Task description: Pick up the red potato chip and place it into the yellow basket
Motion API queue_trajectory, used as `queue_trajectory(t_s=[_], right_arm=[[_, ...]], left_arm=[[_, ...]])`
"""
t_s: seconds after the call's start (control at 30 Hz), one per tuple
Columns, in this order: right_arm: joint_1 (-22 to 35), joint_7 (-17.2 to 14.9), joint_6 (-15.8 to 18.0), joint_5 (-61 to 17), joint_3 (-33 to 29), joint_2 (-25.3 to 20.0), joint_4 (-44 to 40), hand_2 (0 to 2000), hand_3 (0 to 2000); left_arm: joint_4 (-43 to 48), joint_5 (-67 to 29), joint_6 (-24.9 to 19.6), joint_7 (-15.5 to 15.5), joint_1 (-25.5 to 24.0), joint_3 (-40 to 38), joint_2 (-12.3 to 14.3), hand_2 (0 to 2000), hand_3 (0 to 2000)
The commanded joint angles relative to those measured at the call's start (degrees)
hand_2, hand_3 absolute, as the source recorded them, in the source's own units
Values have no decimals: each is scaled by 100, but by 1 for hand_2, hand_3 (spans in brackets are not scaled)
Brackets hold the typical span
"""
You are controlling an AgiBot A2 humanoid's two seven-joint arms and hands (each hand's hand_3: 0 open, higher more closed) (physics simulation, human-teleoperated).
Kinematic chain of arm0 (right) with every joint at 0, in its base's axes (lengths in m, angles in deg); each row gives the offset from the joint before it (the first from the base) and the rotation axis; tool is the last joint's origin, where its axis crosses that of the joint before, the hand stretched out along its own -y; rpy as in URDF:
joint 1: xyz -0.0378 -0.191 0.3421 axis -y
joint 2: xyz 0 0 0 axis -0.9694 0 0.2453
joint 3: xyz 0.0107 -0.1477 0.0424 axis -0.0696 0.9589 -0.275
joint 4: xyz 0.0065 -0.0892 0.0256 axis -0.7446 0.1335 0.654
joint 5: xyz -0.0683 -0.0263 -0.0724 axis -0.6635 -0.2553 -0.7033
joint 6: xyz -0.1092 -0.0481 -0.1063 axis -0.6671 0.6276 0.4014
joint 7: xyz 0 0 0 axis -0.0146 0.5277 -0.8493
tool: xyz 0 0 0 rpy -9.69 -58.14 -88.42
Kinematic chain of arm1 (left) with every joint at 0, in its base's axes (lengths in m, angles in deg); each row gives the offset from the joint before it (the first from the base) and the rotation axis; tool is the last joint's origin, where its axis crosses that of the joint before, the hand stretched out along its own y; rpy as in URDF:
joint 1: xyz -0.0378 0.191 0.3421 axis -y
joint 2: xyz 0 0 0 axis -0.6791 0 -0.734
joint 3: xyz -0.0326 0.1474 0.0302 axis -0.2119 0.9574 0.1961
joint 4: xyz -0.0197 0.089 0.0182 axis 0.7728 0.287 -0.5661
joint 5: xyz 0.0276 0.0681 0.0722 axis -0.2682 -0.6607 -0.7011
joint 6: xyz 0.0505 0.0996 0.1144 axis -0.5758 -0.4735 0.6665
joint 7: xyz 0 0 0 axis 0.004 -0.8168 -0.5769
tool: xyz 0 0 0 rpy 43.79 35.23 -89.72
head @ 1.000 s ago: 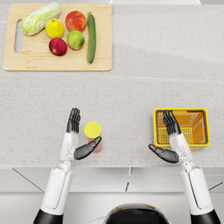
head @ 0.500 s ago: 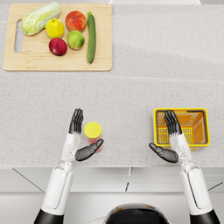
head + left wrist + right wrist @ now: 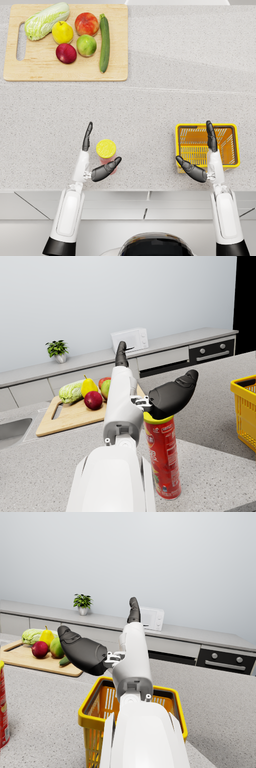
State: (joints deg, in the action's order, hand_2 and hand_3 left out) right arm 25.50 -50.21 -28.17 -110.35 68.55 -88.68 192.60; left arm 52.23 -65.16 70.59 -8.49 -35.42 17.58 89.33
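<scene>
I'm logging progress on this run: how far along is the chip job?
Nothing is finished: the chip can stands upright on the counter, and the basket holds nothing. In hand: the left hand is open around the can, apparently not gripping it. Left: grasp, lift, carry across, drop in. The right hand hangs open above the basket.

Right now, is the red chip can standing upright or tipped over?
Upright. The red chip can stands on its base on the counter, yellow lid facing up beside the left hand.

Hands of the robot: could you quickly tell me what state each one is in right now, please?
Left hand: open, around the red chip can, not gripping it.
Right hand: open, holding nothing, over the yellow basket.
</scene>
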Motion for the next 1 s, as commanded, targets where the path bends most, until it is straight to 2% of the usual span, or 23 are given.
queue_trajectory(t_s=[0.03, 0.43, 0.6, 0.73, 0.77, 0.8, 0.87, 0.93, 1.0], right_arm=[[0, 0, 0, -35, 44, -13, -50, 0, 0], [224, 1, -1, -120, 268, -262, -386, 0, 0], [374, 1, -1, -121, 337, -389, -429, 0, 0], [328, 1, -1, -121, 359, -420, -437, 0, 0], [326, 1, -1, -121, 350, -432, -437, 0, 0], [328, 1, -1, -121, 350, -444, -488, 0, 0], [326, 1, -1, -121, 427, -469, -512, 0, 0], [284, 1, -1, -120, 496, -476, -536, 0, 0], [287, 1, -1, -120, 607, -503, -630, 0, 0]], left_arm=[[-566, -68, 0, 0, 90, 144, 55, 0, 0], [-2990, -235, -1, 1, 646, 439, 461, 0, 0], [-3441, -236, -35, 7, 788, 563, 595, 0, 0], [-3454, -236, -37, 6, 826, 530, 665, 0, 0], [-3318, -236, -37, 5, 781, 467, 660, 1361, 327], [-3211, -235, -187, 5, 740, 406, 661, 2000, 653], [-3319, -235, -318, -2, 762, 356, 699, 2000, 1307], [-2928, -239, -315, -12, 659, 282, 687, 2000, 1960], [-2304, -240, -238, 4, 679, 181, 727, 2000, 2000]])
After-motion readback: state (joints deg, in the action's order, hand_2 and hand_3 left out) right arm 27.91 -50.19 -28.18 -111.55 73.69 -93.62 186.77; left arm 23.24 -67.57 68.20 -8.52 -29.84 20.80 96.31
